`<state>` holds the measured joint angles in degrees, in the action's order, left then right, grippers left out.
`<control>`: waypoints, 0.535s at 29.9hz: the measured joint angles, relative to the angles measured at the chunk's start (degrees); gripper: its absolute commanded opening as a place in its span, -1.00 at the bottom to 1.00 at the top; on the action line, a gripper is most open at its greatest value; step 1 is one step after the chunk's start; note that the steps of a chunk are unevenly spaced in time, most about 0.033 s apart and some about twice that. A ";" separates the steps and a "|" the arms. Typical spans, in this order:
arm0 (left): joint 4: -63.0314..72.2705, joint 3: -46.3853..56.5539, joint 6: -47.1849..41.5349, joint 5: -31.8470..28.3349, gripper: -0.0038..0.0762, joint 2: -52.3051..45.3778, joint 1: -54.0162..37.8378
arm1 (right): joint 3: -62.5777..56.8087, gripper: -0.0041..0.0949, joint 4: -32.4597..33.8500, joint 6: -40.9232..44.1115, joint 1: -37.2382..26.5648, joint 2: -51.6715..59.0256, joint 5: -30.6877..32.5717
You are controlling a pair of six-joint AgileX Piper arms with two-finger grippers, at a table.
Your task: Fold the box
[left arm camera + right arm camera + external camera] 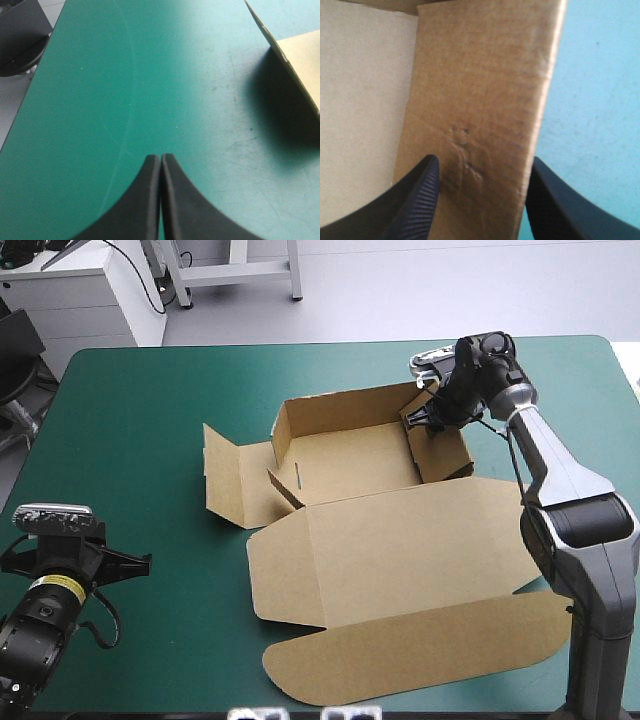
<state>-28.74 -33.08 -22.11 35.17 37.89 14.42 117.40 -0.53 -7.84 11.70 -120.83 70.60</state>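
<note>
CENTRE TABLE: the brown box (350,460) stands half-formed on the teal-green cover (130,410), walls raised, its lid (400,550) flat toward the near edge and 1 side flap (232,478) splayed left. Bare cover stretches left of the box and along the far edge. The right gripper (432,418) angles down over the right wall (480,90), its 2 black fingers (415,200) apart on either side of the board. The left gripper (160,158) hovers near the near-left corner, fingers pressed together, holding nothing
</note>
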 measured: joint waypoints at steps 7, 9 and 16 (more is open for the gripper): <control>0.00 0.00 0.00 -0.05 -0.92 0.00 0.00 | 0.72 0.08 1.85 0.05 0.00 2.94 0.36; 0.00 0.00 0.00 -0.05 -0.92 0.00 0.00 | 0.72 0.08 2.22 0.05 0.00 5.28 0.41; -0.01 0.00 0.07 -0.05 -0.92 0.00 0.00 | 1.11 0.04 1.89 0.26 0.06 12.76 0.76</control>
<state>-28.75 -33.08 -22.04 35.13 37.89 14.42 118.51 1.36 -7.58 11.76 -108.07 71.36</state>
